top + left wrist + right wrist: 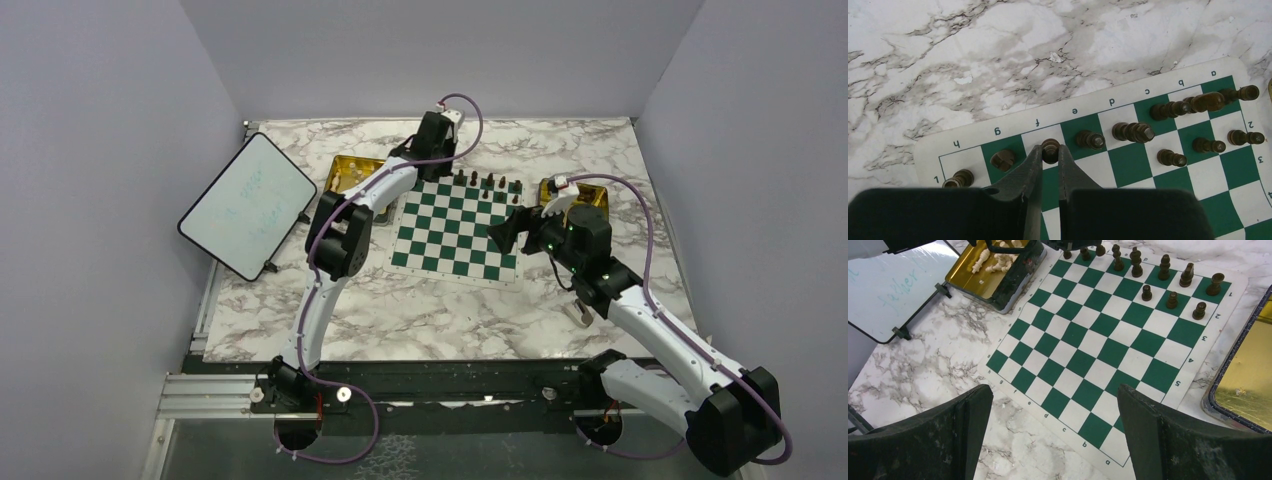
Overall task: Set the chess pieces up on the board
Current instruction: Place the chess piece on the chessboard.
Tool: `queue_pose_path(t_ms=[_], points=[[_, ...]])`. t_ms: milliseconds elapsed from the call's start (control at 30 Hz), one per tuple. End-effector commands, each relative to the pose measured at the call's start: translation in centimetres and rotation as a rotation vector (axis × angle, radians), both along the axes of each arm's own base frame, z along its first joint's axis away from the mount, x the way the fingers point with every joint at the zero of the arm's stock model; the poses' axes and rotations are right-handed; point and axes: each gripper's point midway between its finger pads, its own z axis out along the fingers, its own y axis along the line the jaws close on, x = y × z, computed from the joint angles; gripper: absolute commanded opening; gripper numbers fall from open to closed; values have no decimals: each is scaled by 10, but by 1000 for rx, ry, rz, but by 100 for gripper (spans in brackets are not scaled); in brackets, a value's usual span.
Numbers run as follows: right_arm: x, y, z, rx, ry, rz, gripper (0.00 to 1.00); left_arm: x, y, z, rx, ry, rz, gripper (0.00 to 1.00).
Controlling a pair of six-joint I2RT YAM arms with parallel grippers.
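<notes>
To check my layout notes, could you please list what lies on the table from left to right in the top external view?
Going across: white tablet, gold tray, the board, second gold tray.

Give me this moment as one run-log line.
left pincer: shut on dark piece, at f1 | right pincer: open, empty, near board | cream pieces: in gold tray

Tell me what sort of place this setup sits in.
Probably a robot lab test cell, not a home: plain grey partition walls box in a marble-patterned tabletop, two white-and-black robot arms are bolted to a metal rail at its near edge, and a green-and-white chessboard mat lies staged on it.
</notes>
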Motion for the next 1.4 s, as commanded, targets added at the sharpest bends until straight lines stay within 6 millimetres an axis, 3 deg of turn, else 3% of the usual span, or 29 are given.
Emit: queue_pose_path(t_ms=[0, 333, 600, 733, 933, 1200, 1367], points=[[3, -2, 9, -13, -22, -16, 100, -1, -2, -22, 22, 18, -18, 8], [3, -4, 10, -22, -26, -22, 100, -2, 1, -37, 54, 29, -26, 10], [3, -7, 6, -35, -19, -36, 100, -4, -2, -39, 43, 37, -43, 27], [3, -7, 4, -29, -10, -37, 100, -6, -10, -19, -2, 31, -62, 35], [12, -19, -8, -51, 74, -144, 100, -6, -20, 28, -87, -9, -72, 39], [28, -30, -15, -80, 138, -261, 100, -7, -3, 94, -86, -77, -10, 49], [38, -31, -11, -75, 129, -291, 100, -24, 9, 126, -107, -85, 3, 54]])
